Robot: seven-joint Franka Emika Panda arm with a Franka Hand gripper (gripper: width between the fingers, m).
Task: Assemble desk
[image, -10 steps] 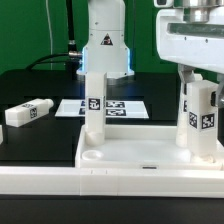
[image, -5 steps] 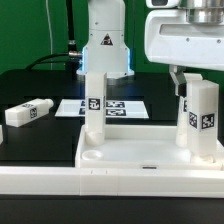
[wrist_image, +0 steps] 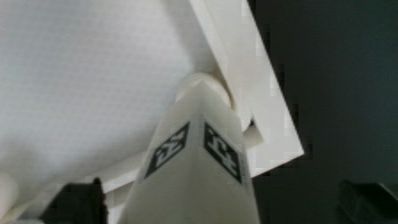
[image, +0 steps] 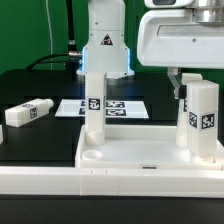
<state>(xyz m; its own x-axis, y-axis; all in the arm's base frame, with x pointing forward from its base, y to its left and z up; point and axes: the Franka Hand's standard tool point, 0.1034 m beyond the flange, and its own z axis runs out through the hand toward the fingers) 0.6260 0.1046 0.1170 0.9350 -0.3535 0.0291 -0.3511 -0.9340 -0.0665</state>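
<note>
The desk's white tabletop (image: pixel 140 158) lies rim-up at the front of the black table. Three white tagged legs stand upright in its corners: one on the exterior view's left (image: pixel 93 108), two on its right (image: pixel 201 118). My gripper (image: pixel 198 88) hangs over the near right leg, open, its fingers (image: pixel 176 84) straddling the leg's top without touching it. A loose leg (image: pixel 27 112) lies on the table at the left. In the wrist view the near right leg (wrist_image: pixel 199 150) rises between my dark fingers (wrist_image: pixel 79 203), with the tabletop (wrist_image: pixel 89 80) below it.
The marker board (image: pixel 118 107) lies flat behind the tabletop. The arm's white base (image: pixel 105 50) stands behind that. A long white rail (image: pixel 40 182) runs along the table's front edge.
My gripper's jaws have spread wider, off the near right leg. All three standing legs and the loose leg stay where they were.
</note>
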